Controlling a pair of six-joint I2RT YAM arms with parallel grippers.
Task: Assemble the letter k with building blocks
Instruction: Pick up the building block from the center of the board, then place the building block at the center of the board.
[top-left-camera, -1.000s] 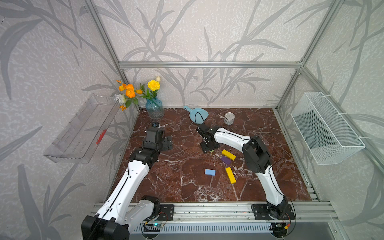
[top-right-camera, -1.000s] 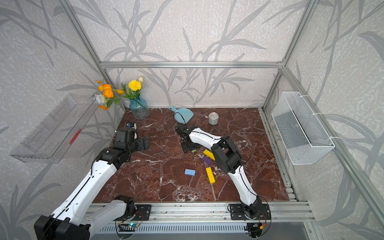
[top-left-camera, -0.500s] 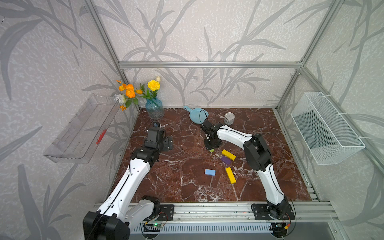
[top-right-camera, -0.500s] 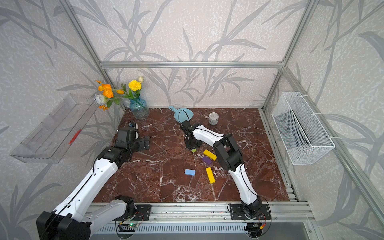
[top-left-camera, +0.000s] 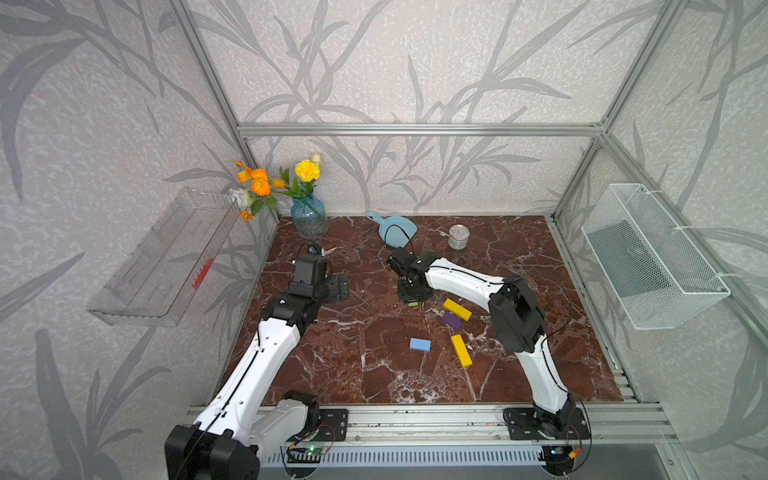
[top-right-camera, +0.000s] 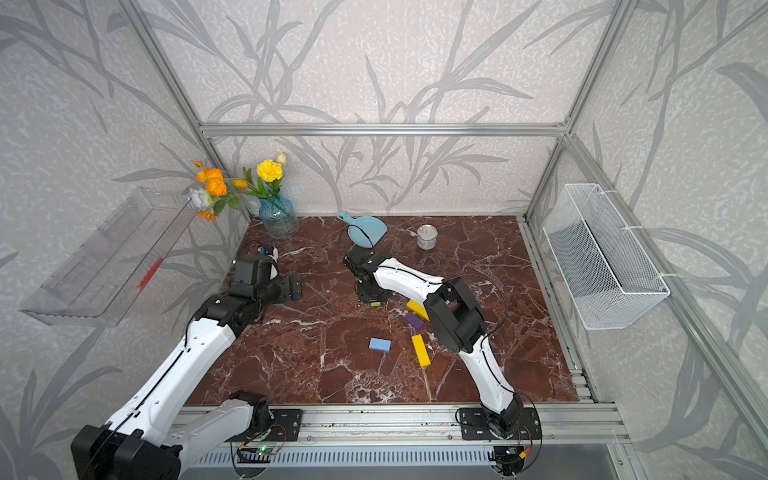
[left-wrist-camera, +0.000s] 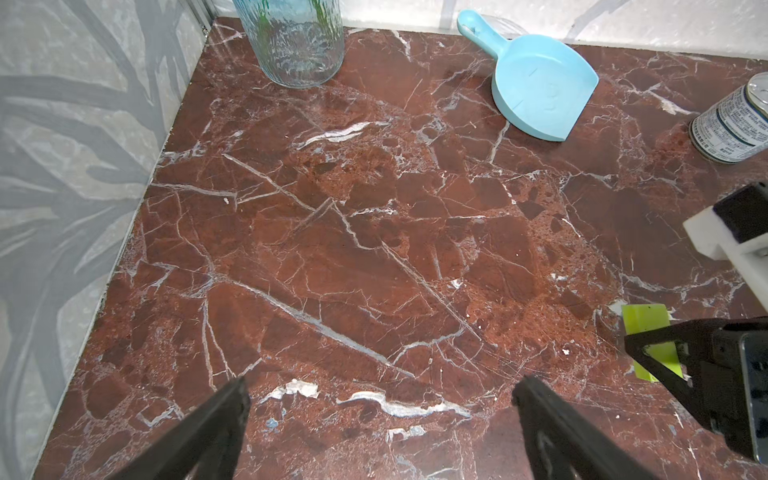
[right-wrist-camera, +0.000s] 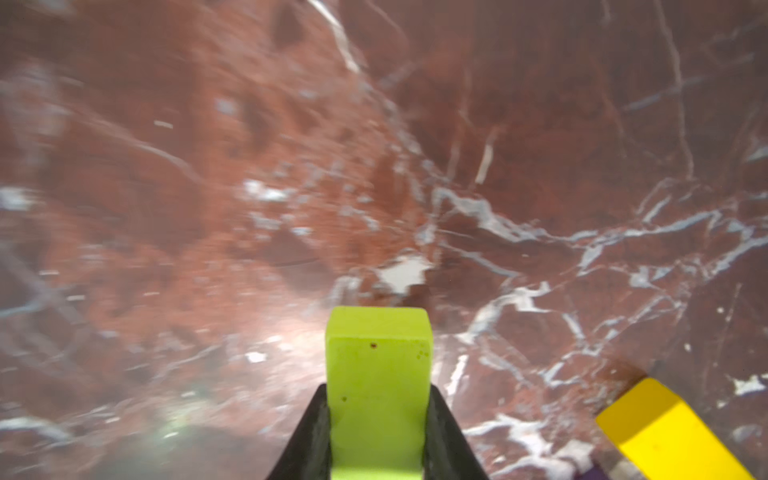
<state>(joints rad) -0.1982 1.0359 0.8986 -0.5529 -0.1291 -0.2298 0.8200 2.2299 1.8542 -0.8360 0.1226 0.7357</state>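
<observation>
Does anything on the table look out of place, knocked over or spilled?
Nothing is spilled, tipped or damaged. There is no letter yet: the blue block sits alone, the purple block is close against one yellow bar, the other yellow bar lies slanted nearby, and the right end effector grips the green block.

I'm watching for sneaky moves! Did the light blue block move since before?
No. The light blue block keeps its same place measured against the tin can.

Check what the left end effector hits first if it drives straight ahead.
Probably the bare tabletop: the left end effector tilts down at marble, short of the vase and dustpan. Depth uncertain.
</observation>
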